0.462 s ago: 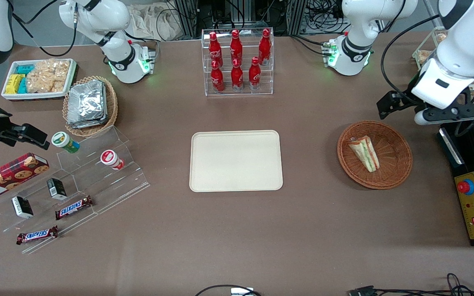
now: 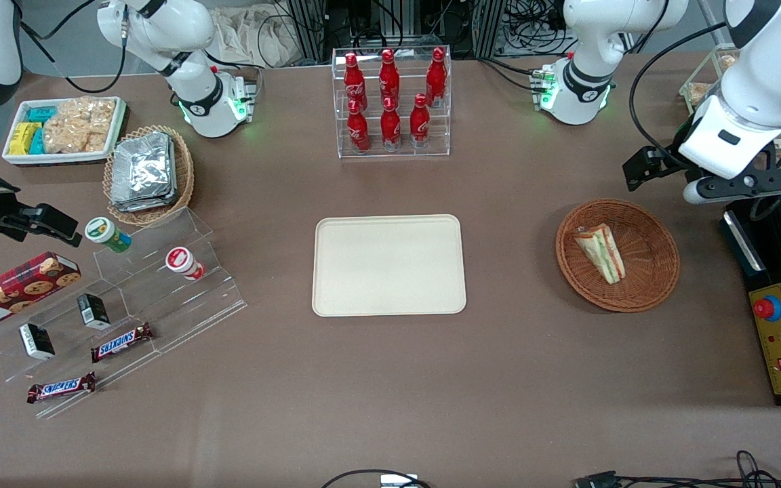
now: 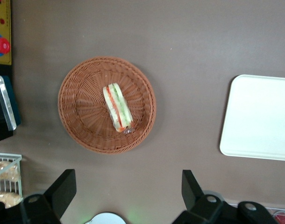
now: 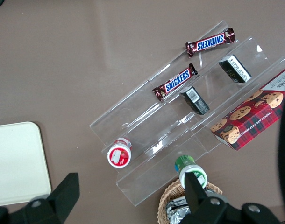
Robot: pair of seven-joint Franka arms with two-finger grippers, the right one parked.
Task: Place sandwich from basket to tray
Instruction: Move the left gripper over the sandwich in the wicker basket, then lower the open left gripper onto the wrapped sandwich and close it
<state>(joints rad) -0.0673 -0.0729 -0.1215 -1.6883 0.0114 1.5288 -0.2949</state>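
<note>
Brown table (image 2: 390, 379) | sandwich (image 2: 601, 253) in basket (image 2: 655, 285) | pincer (image 3: 126, 193) open above

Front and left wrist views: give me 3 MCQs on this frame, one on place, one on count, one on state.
1. Where is the sandwich?
A. in the basket
B. on the tray
C. on the bare table

2. How many red bottles stand in the clear rack?
A. four
B. six
C. eight

3. What state is the gripper in?
A. shut on the sandwich
C. shut and empty
B. open, holding nothing

Answers: 1 A, the wedge lies on the brown weave. 2 B, three on each of two tiers. 3 B, the fingers stand wide apart above the table, beside the basket, touching nothing.
</note>
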